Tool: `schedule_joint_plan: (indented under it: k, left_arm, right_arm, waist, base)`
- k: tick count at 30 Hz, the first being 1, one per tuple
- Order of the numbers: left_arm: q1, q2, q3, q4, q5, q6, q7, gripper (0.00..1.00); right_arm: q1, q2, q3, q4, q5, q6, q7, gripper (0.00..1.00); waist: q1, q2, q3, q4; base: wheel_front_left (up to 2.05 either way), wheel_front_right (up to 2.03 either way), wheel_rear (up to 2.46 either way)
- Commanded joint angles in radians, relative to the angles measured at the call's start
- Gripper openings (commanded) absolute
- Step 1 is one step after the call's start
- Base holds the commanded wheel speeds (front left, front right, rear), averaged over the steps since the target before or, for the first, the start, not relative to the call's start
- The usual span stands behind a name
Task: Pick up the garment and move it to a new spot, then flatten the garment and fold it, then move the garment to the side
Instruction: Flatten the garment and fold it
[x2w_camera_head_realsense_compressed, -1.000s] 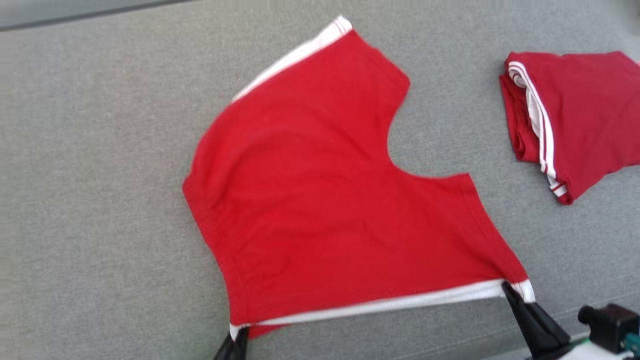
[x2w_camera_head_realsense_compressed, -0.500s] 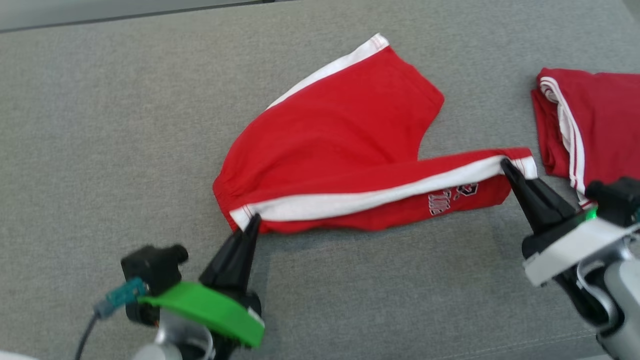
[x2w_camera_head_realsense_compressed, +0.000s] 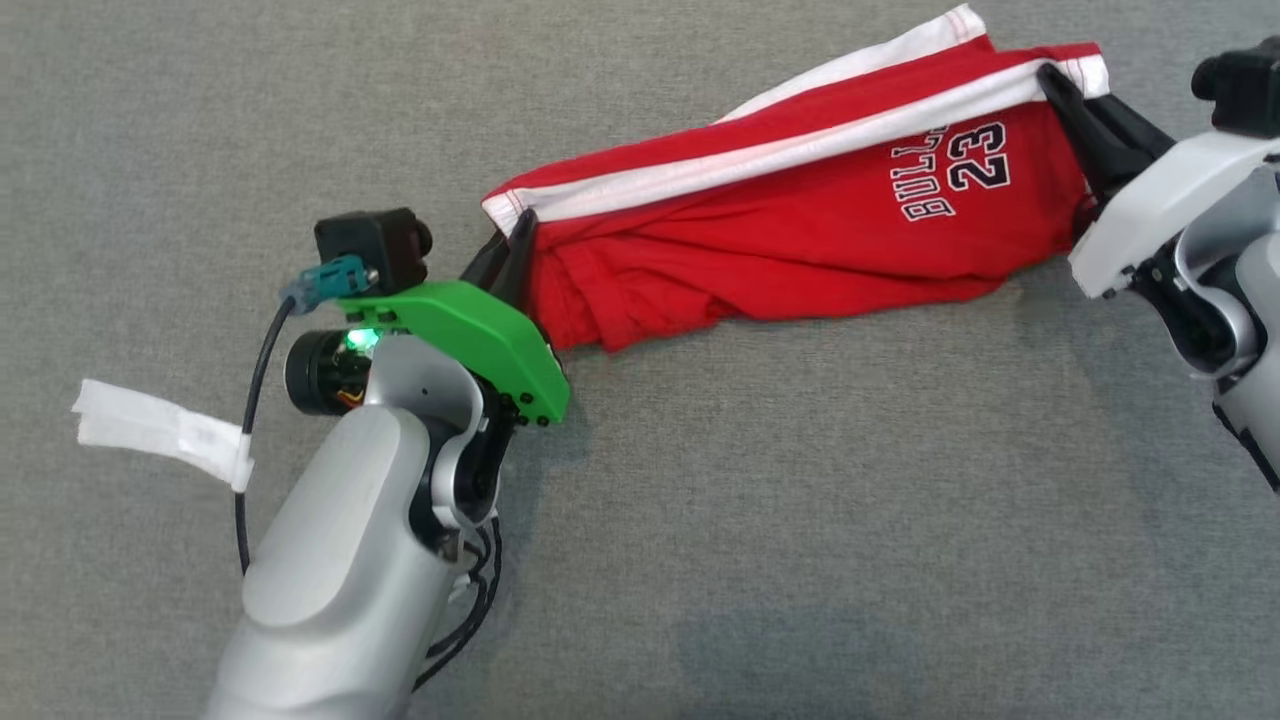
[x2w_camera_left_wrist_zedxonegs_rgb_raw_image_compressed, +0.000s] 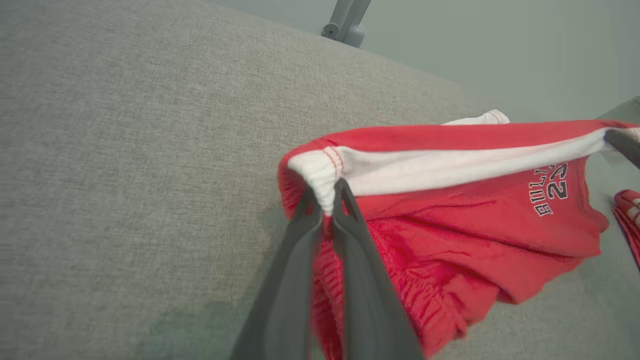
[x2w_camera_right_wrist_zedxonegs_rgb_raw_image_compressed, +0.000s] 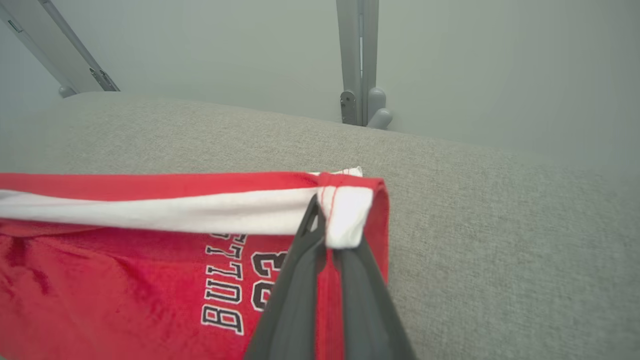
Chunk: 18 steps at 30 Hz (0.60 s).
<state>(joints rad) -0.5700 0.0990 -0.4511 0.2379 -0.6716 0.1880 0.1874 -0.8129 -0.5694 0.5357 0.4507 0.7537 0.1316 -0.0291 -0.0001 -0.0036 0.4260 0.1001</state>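
Shorts (x2w_camera_head_realsense_compressed: 800, 230) are held stretched just above the cushion (x2w_camera_head_realsense_compressed: 800, 520). The waistband corner is clamped by the left gripper (x2w_camera_head_realsense_compressed: 518, 222) and the hem corner by the right gripper (x2w_camera_head_realsense_compressed: 1048, 75). The fold is judged half made (nothing laid flat yet); moving the shorts aside is not yet done.

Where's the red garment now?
Head view, upper centre-right: red garment stretched between left claw and right claw, over the grey surface.

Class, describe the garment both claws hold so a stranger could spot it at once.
On the grey fabric surface, look between the left claw and the right claw. The red shorts are stretched between them, pinched at both ends of a white stripe. Their printed number 23 sets them apart from the other red cloth nearby.
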Motion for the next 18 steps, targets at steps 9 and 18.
schedule_joint_plan:
  k: [9, 18]
  left_arm:
    - [-0.169, -0.037, -0.040, 0.247, -0.014, -0.037, -0.034, 0.00]
    - [-0.197, -0.039, -0.073, 0.289, -0.001, -0.028, -0.083, 1.00]
  right_arm:
    - [-0.217, 0.056, 0.149, 0.254, 0.057, -0.002, -0.014, 0.15]
    - [-0.262, 0.082, 0.208, 0.339, 0.091, -0.002, -0.124, 1.00]
  waist:
    - [0.0001, 0.0036, 0.067, 0.056]
    - [0.0001, 0.0036, 0.058, 0.042]
  base:
    - [0.00, 0.00, 0.00]
    - [0.00, 0.00, 0.00]
